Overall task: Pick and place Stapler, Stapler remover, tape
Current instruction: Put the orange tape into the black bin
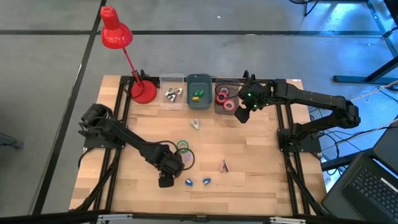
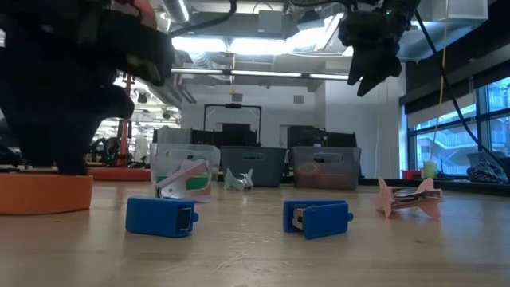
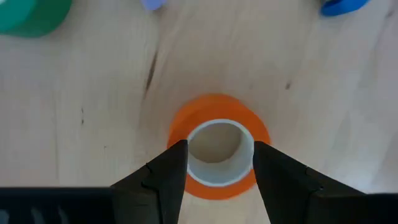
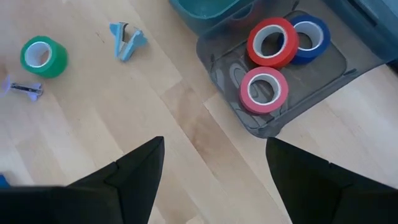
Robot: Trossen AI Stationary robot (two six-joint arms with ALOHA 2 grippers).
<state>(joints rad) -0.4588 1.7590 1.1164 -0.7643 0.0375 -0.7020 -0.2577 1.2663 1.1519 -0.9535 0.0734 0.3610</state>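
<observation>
Near the table's front edge, the left gripper (image 3: 214, 165) is hovering over an orange tape roll (image 3: 219, 146) with a pale core, its fingers (image 3: 168, 177) above the core's rim; they are not gripping yet. The roll is lying flat on the wooden table (image 3: 93, 93); it looks light, stiff and smooth-sided, so a squeeze across its outer wall should suit. By the grey bin (image 4: 323, 81) holding three rolls, the right gripper (image 1: 242, 116) is hovering with fingers spread wide, holding nothing.
</observation>
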